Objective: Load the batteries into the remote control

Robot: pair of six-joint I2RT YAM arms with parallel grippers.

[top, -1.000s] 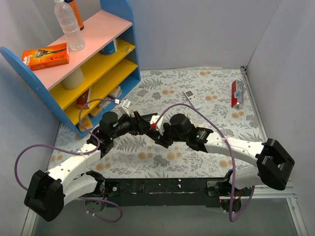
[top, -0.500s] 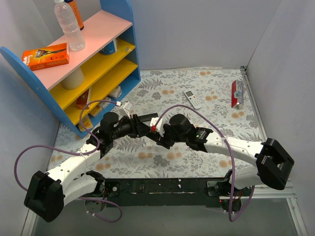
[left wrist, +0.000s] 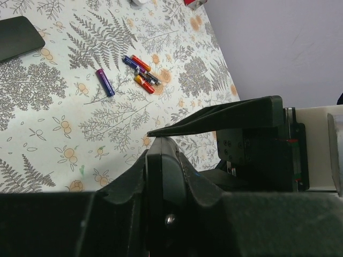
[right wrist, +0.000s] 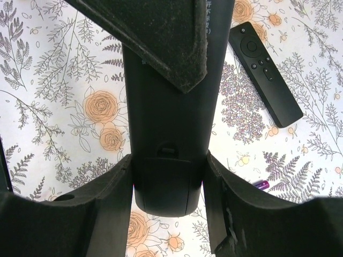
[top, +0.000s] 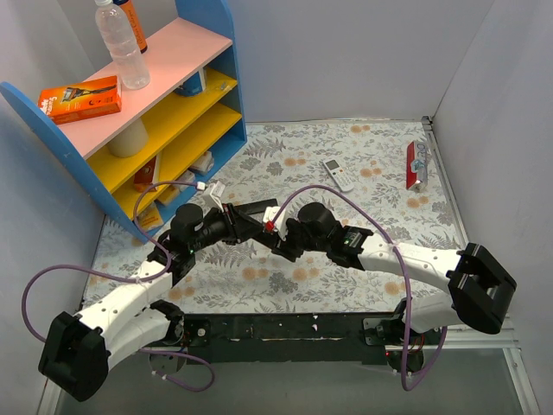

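The remote control (right wrist: 167,115) hangs above the table between both arms, its plain back and battery cover facing the right wrist camera. My right gripper (right wrist: 168,160) is shut across its width near the cover end. Seen edge-on in the left wrist view, the remote control (left wrist: 163,176) sits pinched across its thickness by my left gripper (left wrist: 163,152), which is shut on it. In the top view both grippers (top: 244,221) (top: 281,235) meet at mid-table. The batteries (left wrist: 142,72) lie in a small cluster on the cloth, with a purple one (left wrist: 104,82) apart from them.
A second, smaller black remote (right wrist: 265,72) with round buttons lies on the cloth under the arms. A white remote (top: 339,175) and a red pack (top: 416,164) lie at the far right. A blue and yellow shelf (top: 173,112) stands at the left.
My left gripper has closed its fingers onto the remote control, and its arm has shifted slightly. The right gripper has kept its hold and place.
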